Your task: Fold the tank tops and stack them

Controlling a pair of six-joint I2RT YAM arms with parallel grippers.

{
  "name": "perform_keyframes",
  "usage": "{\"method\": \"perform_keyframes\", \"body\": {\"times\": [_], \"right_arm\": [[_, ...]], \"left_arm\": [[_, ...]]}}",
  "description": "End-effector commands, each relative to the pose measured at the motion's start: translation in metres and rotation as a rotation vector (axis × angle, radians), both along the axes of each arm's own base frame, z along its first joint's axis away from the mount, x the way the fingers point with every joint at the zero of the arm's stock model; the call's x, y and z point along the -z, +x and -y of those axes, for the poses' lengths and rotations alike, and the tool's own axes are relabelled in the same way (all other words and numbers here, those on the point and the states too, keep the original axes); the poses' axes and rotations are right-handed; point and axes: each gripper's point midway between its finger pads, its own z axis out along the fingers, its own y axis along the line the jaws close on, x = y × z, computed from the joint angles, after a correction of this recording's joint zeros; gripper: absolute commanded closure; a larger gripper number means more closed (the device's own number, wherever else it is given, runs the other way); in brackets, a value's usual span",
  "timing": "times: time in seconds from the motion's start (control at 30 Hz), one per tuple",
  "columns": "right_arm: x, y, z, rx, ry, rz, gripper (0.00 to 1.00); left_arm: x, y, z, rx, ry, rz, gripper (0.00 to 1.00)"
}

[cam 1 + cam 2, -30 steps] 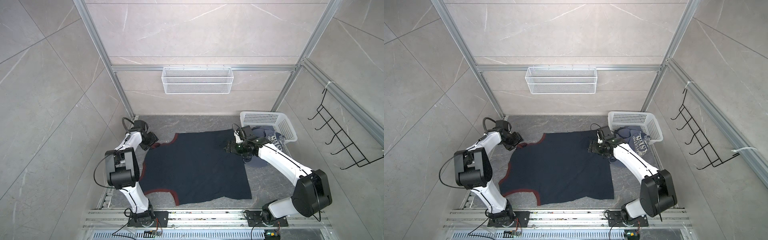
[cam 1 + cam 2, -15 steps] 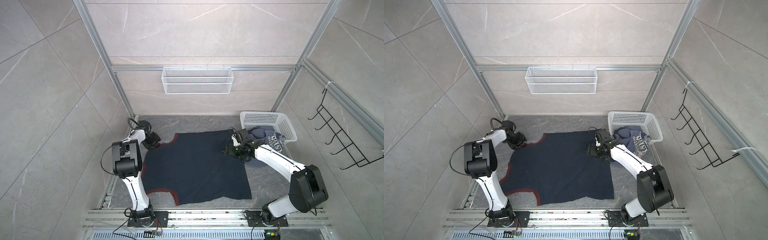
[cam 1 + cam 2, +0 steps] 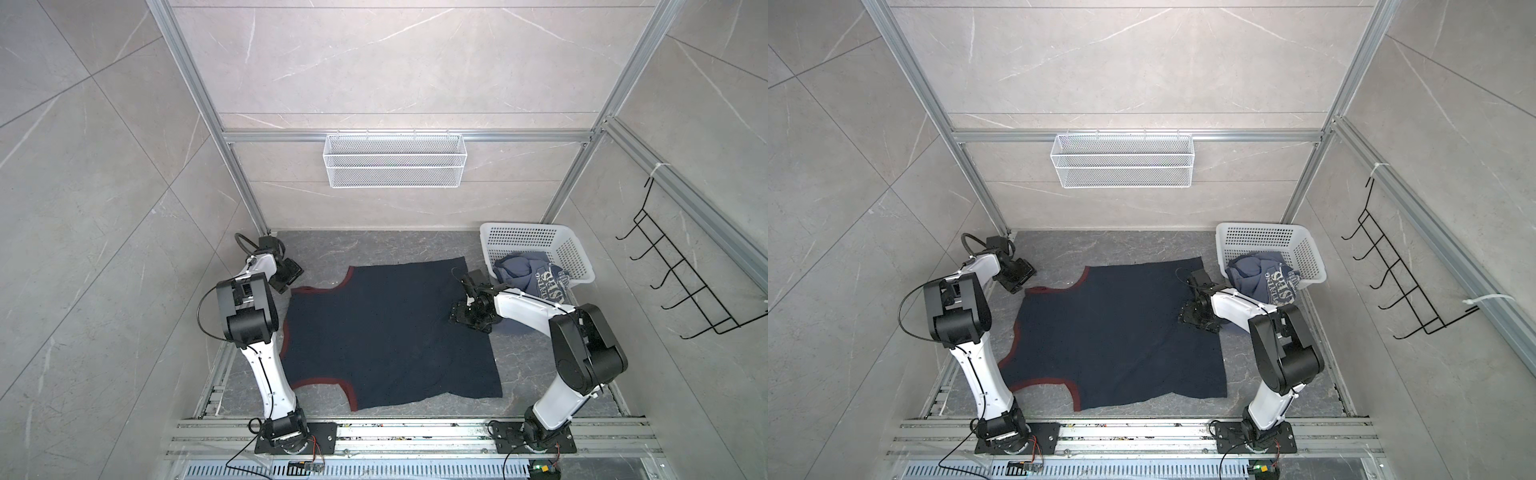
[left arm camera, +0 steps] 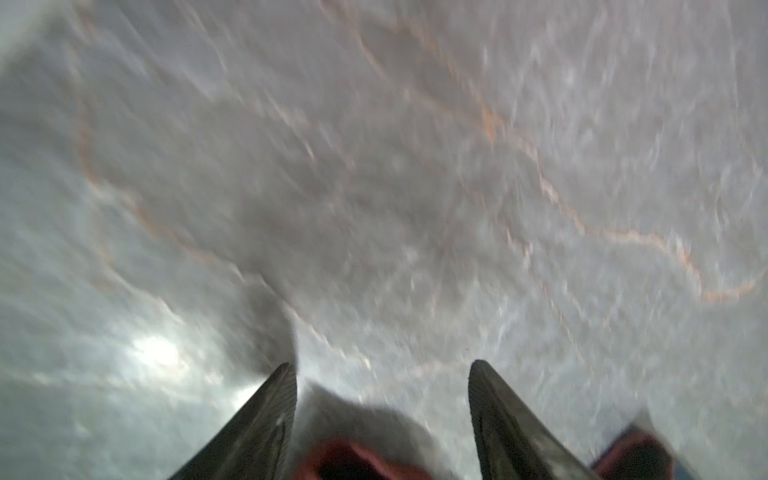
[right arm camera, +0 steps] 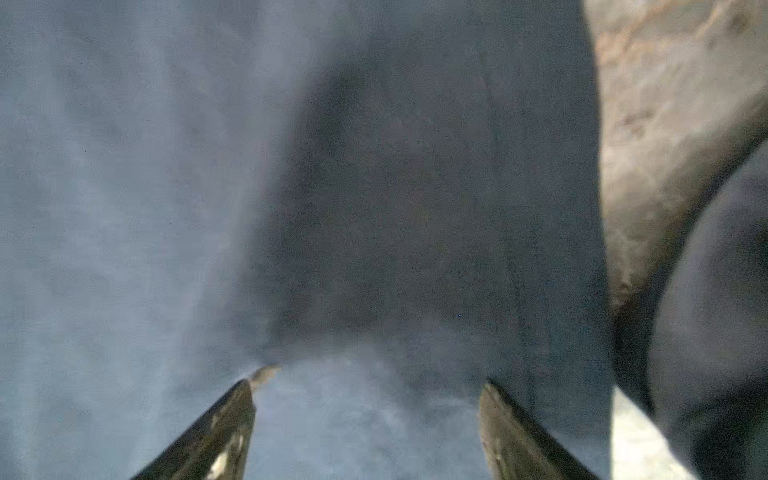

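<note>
The navy tank top (image 3: 386,332) (image 3: 1117,332) with maroon trim lies spread flat on the grey table in both top views, straps toward the left. My left gripper (image 3: 289,277) (image 3: 1019,276) hovers low at the far shoulder strap, open. In the left wrist view, blurred maroon trim (image 4: 357,457) lies between the spread fingers of the left gripper (image 4: 382,370), ungripped. My right gripper (image 3: 469,322) (image 3: 1198,320) stands open over the shirt's right edge, the navy cloth (image 5: 415,208) below its fingers (image 5: 368,382). The slate-blue tank top (image 3: 536,276) (image 3: 1266,276) hangs crumpled over the basket's front rim.
A white perforated basket (image 3: 536,239) stands at the back right corner. A white wire basket (image 3: 395,166) hangs on the back wall and a black hook rack (image 3: 673,286) on the right wall. Metal rails (image 3: 415,432) run along the front.
The right gripper has come down over the shirt's right edge. The left arm's elbow has swung up and back while its gripper stays near the strap.
</note>
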Motion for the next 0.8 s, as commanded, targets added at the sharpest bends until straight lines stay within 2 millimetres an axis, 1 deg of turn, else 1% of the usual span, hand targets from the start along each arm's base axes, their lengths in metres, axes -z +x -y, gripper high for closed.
{"method": "perform_keyframes", "body": {"times": [0.0, 0.07, 0.1, 0.17, 0.23, 0.33, 0.4, 0.47, 0.57, 0.7, 0.77], "right_arm": [[0.019, -0.007, 0.013, 0.035, -0.046, -0.044, 0.15], [0.02, -0.007, 0.014, 0.036, -0.044, -0.041, 0.15], [0.019, -0.007, 0.013, 0.032, -0.039, -0.036, 0.15], [0.016, -0.005, 0.012, 0.029, -0.03, -0.021, 0.15], [0.014, -0.003, 0.011, 0.026, -0.028, -0.014, 0.15], [0.012, -0.001, 0.011, 0.021, -0.029, -0.011, 0.15], [0.011, 0.0, 0.01, 0.018, -0.029, -0.005, 0.15], [0.011, 0.001, 0.011, 0.016, -0.03, -0.003, 0.15], [0.011, 0.001, 0.009, 0.012, -0.021, -0.001, 0.15], [0.013, -0.002, 0.008, 0.015, -0.011, -0.006, 0.15], [0.014, -0.004, 0.009, 0.016, -0.011, -0.006, 0.15]], "left_arm": [[-0.017, 0.008, -0.016, 0.005, 0.057, 0.001, 0.32], [-0.029, 0.009, -0.017, 0.029, 0.076, -0.003, 0.34], [-0.038, 0.007, -0.016, 0.035, 0.091, -0.002, 0.36], [-0.05, -0.001, -0.01, 0.046, 0.12, 0.004, 0.38], [-0.055, -0.016, -0.004, 0.051, 0.111, -0.007, 0.39], [-0.048, -0.041, 0.0, 0.041, 0.105, -0.052, 0.4], [-0.042, -0.053, 0.001, 0.036, 0.102, -0.074, 0.4], [-0.036, -0.059, 0.002, 0.04, 0.105, -0.088, 0.41], [-0.025, -0.057, 0.003, 0.061, 0.101, -0.1, 0.46], [-0.014, -0.046, 0.007, 0.086, 0.075, -0.103, 0.54], [-0.009, -0.043, 0.009, 0.093, 0.069, -0.107, 0.55]]}}
